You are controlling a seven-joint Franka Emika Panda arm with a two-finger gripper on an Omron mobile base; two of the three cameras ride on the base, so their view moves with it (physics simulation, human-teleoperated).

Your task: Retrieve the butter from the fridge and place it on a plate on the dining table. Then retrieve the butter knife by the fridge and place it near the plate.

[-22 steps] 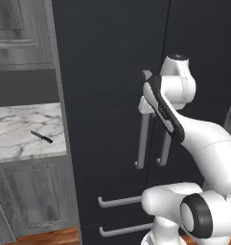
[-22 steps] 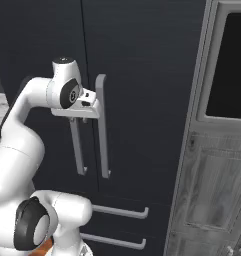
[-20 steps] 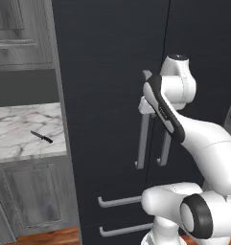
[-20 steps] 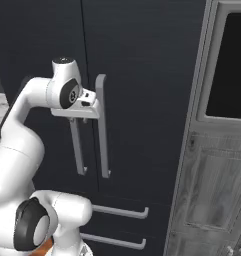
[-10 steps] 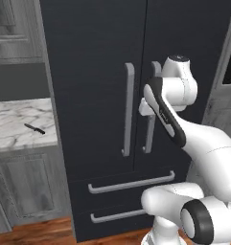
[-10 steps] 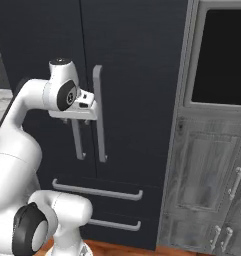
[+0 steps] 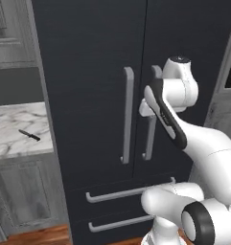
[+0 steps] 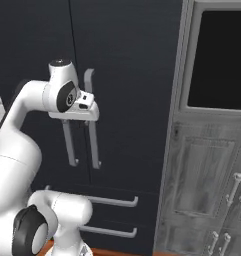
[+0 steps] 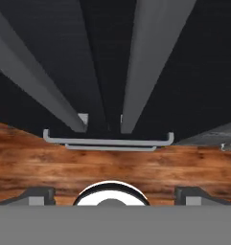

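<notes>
The dark fridge (image 7: pixel 93 72) stands with both doors shut, its two long grey handles (image 7: pixel 128 115) side by side. My gripper (image 9: pixel 114 195) hangs right in front of those handles, pointing down along the doors. It is open, with its fingertips (image 9: pixel 38 194) far apart and nothing between them. In the right base view my hand (image 8: pixel 83 107) sits at the top of the handles (image 8: pixel 94 145). The butter knife (image 7: pixel 29 135) lies on the marble counter (image 7: pixel 11 143) left of the fridge. The butter, the plate and the dining table are out of view.
Two fridge drawers with horizontal grey handles (image 7: pixel 121 193) sit below the doors. A grey wood-grain cabinet column with a black panel (image 8: pixel 219 60) stands right of the fridge. Grey cabinets (image 7: pixel 21 201) are under the counter. The floor (image 9: pixel 112 165) is brown wood.
The whole picture has shifted, so the base has moved relative to the fridge. My hand stays by the door handles, and the doors remain shut.
</notes>
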